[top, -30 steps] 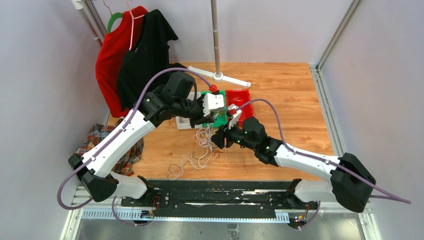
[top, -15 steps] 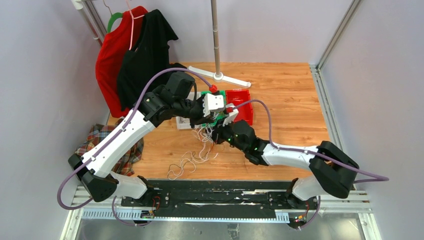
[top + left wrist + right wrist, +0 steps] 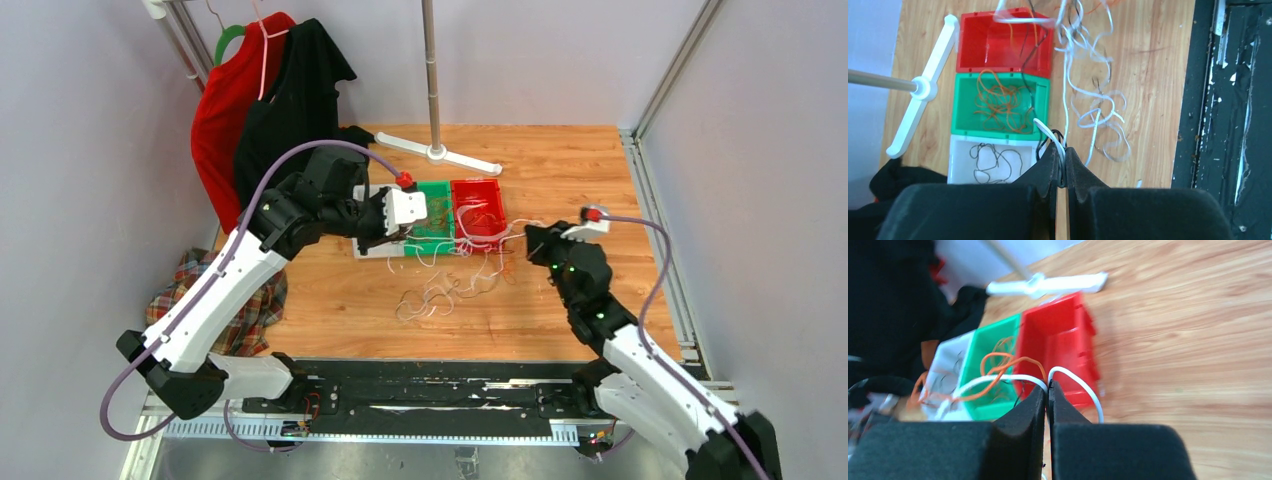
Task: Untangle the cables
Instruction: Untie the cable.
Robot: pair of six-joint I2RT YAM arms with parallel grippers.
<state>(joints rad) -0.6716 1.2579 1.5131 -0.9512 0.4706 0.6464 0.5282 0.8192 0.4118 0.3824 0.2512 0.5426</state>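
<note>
Bright diffuse light, soft shadows on the worktop point(image 3: 585, 175), right wrist view motion-blurred, worst toward 9 o'clock.

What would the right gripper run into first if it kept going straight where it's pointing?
Probably the red bin: it sits just beyond the right gripper, which is shut on a white cable. How far off is unclear.

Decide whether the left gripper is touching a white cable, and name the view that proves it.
Touching. In the left wrist view, the shut left gripper pinches a white cable, which loops out from its tip.
</note>
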